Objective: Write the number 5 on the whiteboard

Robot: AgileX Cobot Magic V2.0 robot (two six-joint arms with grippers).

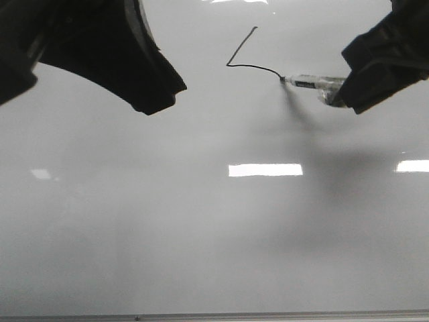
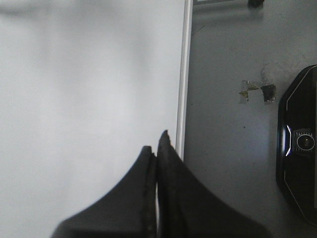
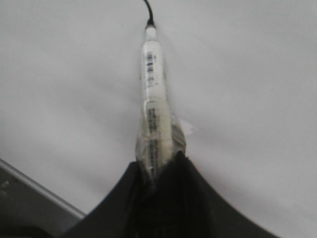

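The whiteboard [image 1: 167, 235] fills almost the whole front view, glossy and pale grey, with bright rectangular glare patches across its middle and a thin frame edge along the bottom of the picture. On its upper middle part sits the number 5 [image 1: 244, 57], so far only partly drawn: a thin black slanted stroke that runs down to a corner, then a line that goes right with a slight curve. That line ends at the tip of the marker [image 1: 314, 83], a pale barrel with printed labels and a barcode, lying at a low angle with its tip touching the board. The right gripper [image 1: 348, 90] comes in from the upper right and is clamped on the rear part of the marker; the right wrist view shows the barrel [image 3: 153, 99] wedged between the dark fingers [image 3: 185, 198], wrapped there in something clear, and the black line starting right at the tip. The left gripper [image 1: 151, 100] hangs over the upper left of the board, well apart from the writing. In the left wrist view its two fingers [image 2: 166, 163] are pressed together with nothing between them, above the board's metal edge [image 2: 184, 74], beside a grey floor [image 2: 228, 148] and a black device [image 2: 299, 144].
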